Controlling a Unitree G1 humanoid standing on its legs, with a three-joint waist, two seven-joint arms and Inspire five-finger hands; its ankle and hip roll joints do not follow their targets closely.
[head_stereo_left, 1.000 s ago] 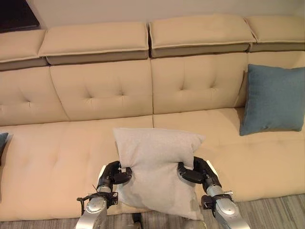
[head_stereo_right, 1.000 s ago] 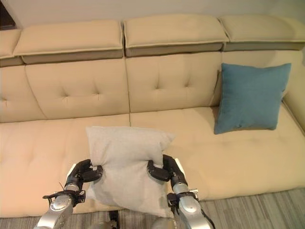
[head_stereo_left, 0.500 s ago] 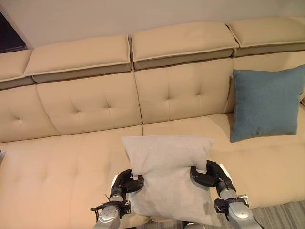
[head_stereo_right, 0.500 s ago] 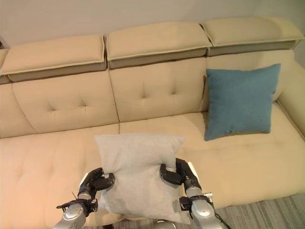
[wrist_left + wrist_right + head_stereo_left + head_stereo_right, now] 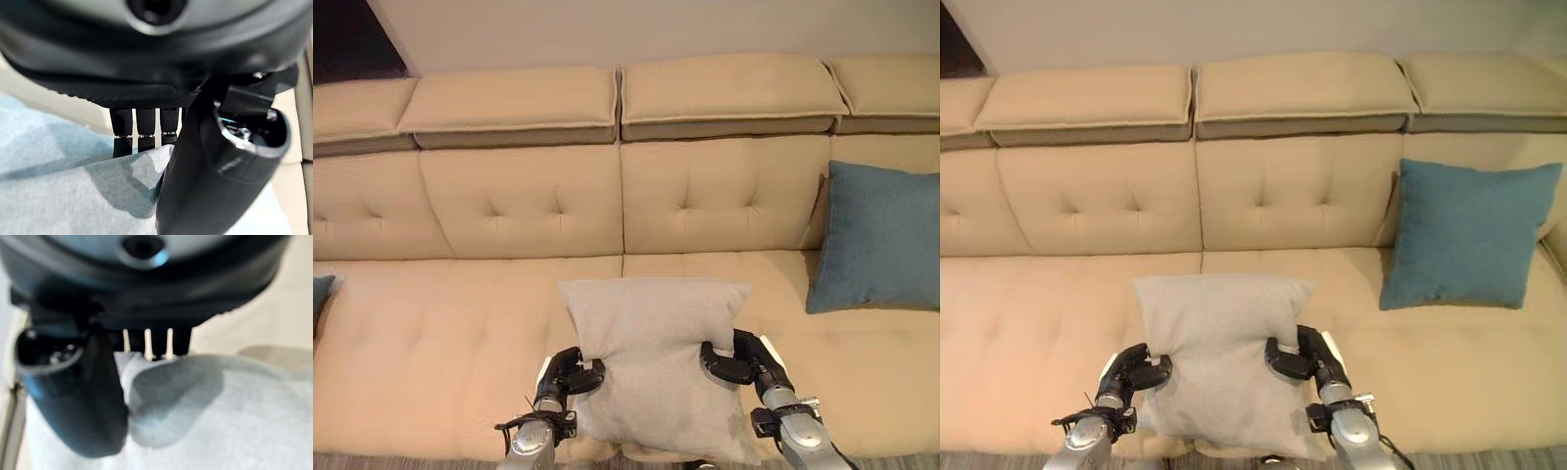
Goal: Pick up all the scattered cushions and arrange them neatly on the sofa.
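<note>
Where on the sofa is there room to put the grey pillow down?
The beige sofa has bare seat left of the square grey cushion, and between it and the teal cushion. The right end is crowded.

The sofa [image 5: 470, 323] seat lies bare ahead of the grey cushion [image 5: 656, 362]; a blue cushion [image 5: 1469, 235] takes its right end.

A light grey cushion [image 5: 651, 362] hangs upright over the beige sofa [image 5: 460, 323] seat's front edge; a teal cushion [image 5: 1469, 235] leans against the backrest at right.
</note>
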